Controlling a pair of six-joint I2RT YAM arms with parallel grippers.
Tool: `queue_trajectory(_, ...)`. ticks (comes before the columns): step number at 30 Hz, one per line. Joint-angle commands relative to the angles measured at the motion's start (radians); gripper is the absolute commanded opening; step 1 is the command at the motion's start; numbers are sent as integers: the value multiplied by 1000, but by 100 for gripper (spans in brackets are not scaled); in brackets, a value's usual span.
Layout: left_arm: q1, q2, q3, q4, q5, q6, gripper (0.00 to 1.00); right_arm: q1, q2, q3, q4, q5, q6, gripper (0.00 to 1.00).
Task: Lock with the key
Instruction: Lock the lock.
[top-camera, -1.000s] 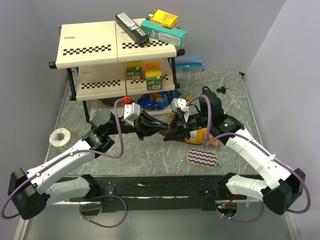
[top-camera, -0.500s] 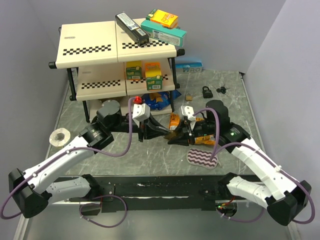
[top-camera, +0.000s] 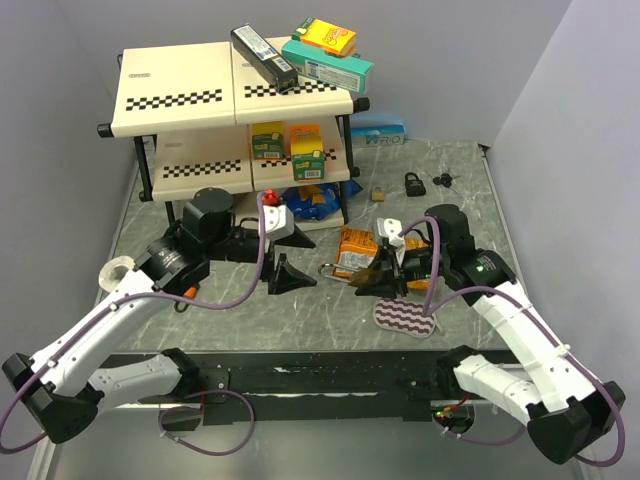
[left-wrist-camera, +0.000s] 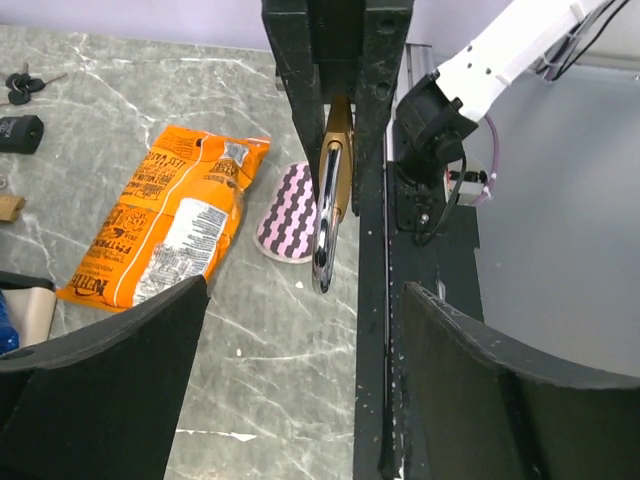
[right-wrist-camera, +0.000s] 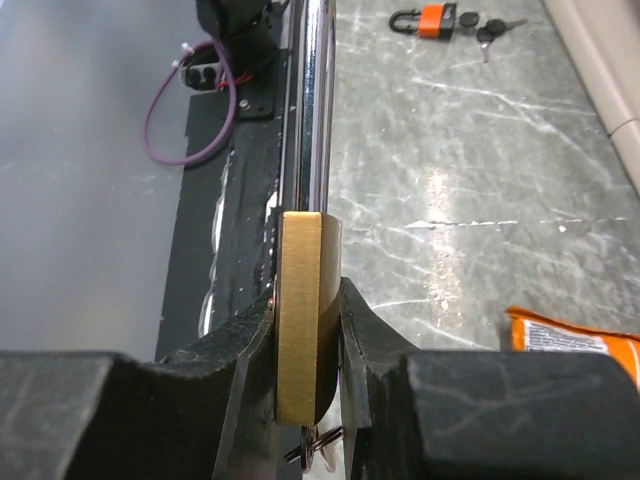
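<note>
A brass padlock (right-wrist-camera: 298, 330) with a chrome shackle (right-wrist-camera: 305, 100) stands edge-on between the fingers of my right gripper (right-wrist-camera: 306, 300), which is shut on its body. A key ring (right-wrist-camera: 322, 447) hangs under the lock; the key's blade is hidden. From above, the padlock (top-camera: 358, 276) is held over the table with its shackle (top-camera: 333, 270) pointing left. My left gripper (top-camera: 293, 258) is open, a short way left of the shackle and touching nothing. The left wrist view has the padlock (left-wrist-camera: 340, 150) straight ahead, beyond the wide-apart left gripper (left-wrist-camera: 305, 380).
An orange snack bag (top-camera: 358, 245) lies just behind the padlock, and a pink striped pad (top-camera: 407, 317) in front of it. A black padlock (top-camera: 412, 182), a small brass lock (top-camera: 379, 194) and keys (top-camera: 443, 180) lie far right. A three-tier shelf (top-camera: 180, 95) stands behind, a tape roll (top-camera: 118, 272) at left.
My left gripper, shut beside the padlock a second ago, has opened and drawn back to the left. The right gripper has carried the padlock a little right and nearer.
</note>
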Motion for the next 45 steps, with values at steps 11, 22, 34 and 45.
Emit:
queue_trajectory(11,-102,91,15,76,-23,14,71,44,30,153,-38,-8,-45,0)
queue_trajectory(22,-109,90,-21,130,21,26,12,53,27,157,-54,6,-68,0)
queue_trajectory(34,-111,119,-34,191,29,-80,1,57,62,174,-2,-5,-21,0)
queue_trajectory(45,39,122,-67,269,69,-244,1,35,62,190,-106,1,-111,0)
